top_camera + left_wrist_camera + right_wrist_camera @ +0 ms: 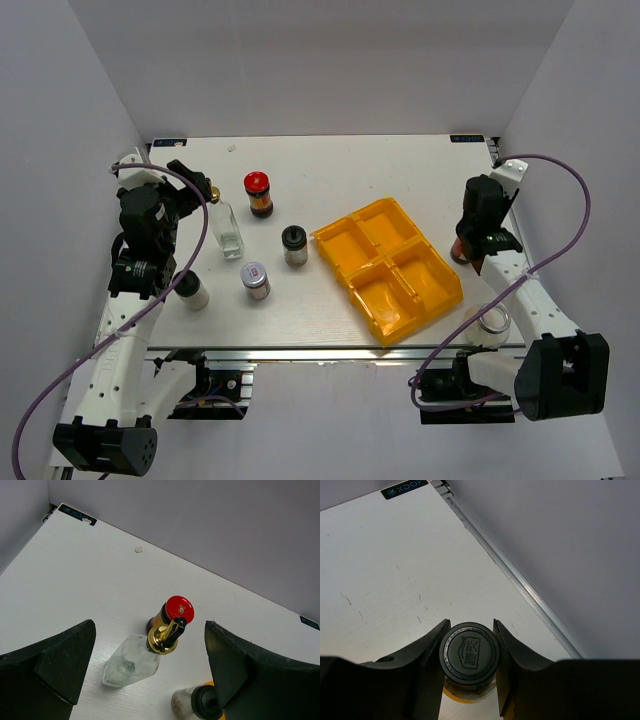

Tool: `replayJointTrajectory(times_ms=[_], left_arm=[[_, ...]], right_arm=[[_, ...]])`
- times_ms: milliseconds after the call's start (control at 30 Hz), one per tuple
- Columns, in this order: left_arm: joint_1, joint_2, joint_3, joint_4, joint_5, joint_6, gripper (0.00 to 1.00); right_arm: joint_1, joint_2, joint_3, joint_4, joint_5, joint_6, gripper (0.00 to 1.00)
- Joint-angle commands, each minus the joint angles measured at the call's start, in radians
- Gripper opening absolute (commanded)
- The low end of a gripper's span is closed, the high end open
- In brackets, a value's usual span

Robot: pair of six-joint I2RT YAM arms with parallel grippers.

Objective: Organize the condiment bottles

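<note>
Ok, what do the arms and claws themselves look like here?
The left arm and right arm have white links with black joint housings and black bases. A purple cable loops along each. The left claw and right claw are matte black with broad wedge-shaped fingers.

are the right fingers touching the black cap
Touching. The right wrist view shows both right fingers pressed against opposite sides of the black cap, with no gap on either side.

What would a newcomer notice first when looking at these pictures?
The bright yellow four-compartment plastic tray, empty, lies right of centre. At the right edge, the right gripper is shut on a brown bottle with a round black cap. On the left, the left gripper hangs open above a clear glass bottle with a gold spout.
</note>
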Motion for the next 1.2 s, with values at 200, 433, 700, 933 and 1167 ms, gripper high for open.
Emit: replayJointTrajectory(times_ms=[200, 433, 700, 933, 1167], left_arm=[[0.004, -0.007, 0.001, 0.003, -0.041, -0.017, 0.98], [0.004, 0.002, 0.009, -0.005, -0.049, -0.023, 0.98], [0.004, 0.008, 0.021, -0.02, -0.056, -0.032, 0.98], [0.004, 0.014, 0.029, -0.034, -0.052, -0.044, 0.98], [0.004, 0.027, 0.044, -0.075, -0.067, -0.07, 0.98]], right_arm=[[-0.006, -0.106, 0.085, 0.086, -0.059, -0.093, 0.0], [0.0, -0.1, 0.315, 0.01, -0.213, -0.16, 0.0], [0.012, -0.188, 0.406, -0.147, -0.485, -0.093, 0.0], [0.038, -0.154, 0.463, -0.135, -0.739, -0.059, 0.0], [0.181, -0.045, 0.456, -0.028, -0.73, -0.12, 0.0]])
